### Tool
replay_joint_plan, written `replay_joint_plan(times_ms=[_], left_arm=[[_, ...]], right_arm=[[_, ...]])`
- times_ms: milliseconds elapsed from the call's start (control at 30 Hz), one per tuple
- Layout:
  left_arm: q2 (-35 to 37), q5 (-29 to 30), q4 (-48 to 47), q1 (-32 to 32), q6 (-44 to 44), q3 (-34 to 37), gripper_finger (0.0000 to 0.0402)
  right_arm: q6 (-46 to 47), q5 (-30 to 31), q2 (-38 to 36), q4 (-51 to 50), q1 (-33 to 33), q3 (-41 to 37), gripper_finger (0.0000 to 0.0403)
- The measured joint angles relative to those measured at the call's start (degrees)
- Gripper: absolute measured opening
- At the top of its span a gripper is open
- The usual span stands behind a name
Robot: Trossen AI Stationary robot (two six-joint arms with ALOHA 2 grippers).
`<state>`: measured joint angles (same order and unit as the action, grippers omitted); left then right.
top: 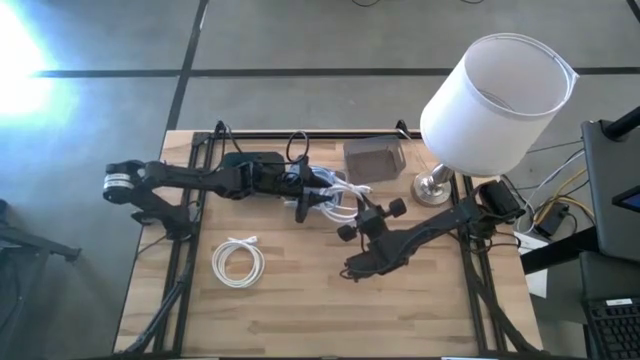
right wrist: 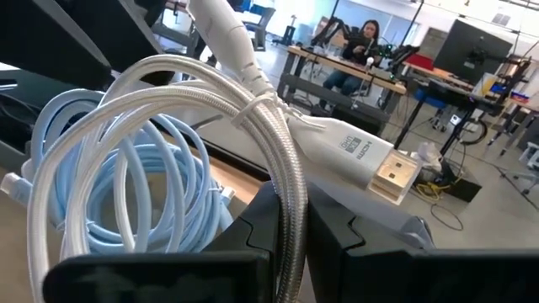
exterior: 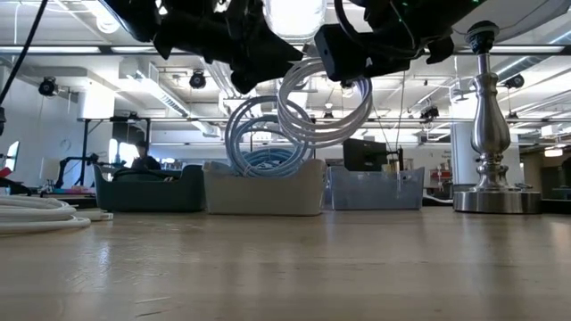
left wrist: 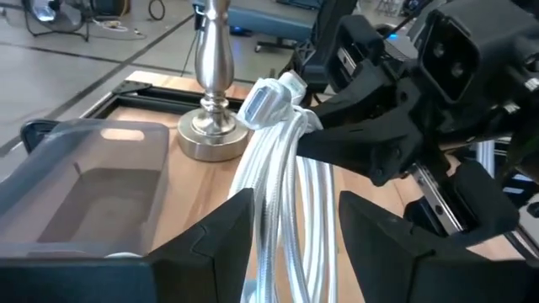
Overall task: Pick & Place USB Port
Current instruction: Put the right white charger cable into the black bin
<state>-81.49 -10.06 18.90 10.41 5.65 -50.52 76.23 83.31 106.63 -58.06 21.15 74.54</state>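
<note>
On the wooden table [top: 330, 310] my two arms meet near the middle, just toward 12 o'clock from centre, with the lamp [top: 490, 100] at about 2 o'clock and the clear bin [top: 374, 158] just at 12 o'clock of where we meet. I judge the step in hand to be passing the coiled cable from my right gripper to my left. To do it well I would keep the coil level and clear of the table, let only one pincer bear the load before the other lets go, and pass it across without swinging the loose loops into the lamp base [exterior: 487, 198].

My right gripper [right wrist: 286, 236] has its fingers nearly closed on the white braided cable [right wrist: 253, 118], pinched across the bundle. My left gripper [left wrist: 290, 227] stands part open, its fingers either side of the same cable; I cannot tell whether they press it.

The cable is held in the air between the pincers, off the table. It is a glossy white braided cord wound in several loops, tied at one point, with a white plug showing a gold contact end. A pale blue coil [right wrist: 143, 202] lies in a bin below it. A second white coil [top: 238, 262] lies at 8 o'clock.
</note>
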Motion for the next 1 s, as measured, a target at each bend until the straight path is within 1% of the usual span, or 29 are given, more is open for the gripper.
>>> replay_joint_plan(times_ms=[367,567,700,1000], left_arm=[[0.0,1.0,0.0,0.0,-3.4,-2.2,0.0181],[0.0,0.9,-3.0,0.0,-2.8,-1.1,0.0181],[0.0,0.9,-3.1,0.0,-2.5,0.2,0.0181],[0.0,0.7,-2.9,0.0,-2.2,0.3,0.0177]], right_arm=[[-0.4,-0.6,0.0,0.4,0.2,0.0,0.0029],[-0.4,-0.6,0.0,0.4,0.3,0.0,0.0029],[-0.4,-0.6,0.0,0.6,0.3,0.0,0.0029],[-0.4,-0.6,0.0,1.7,0.2,0.0,0.003]])
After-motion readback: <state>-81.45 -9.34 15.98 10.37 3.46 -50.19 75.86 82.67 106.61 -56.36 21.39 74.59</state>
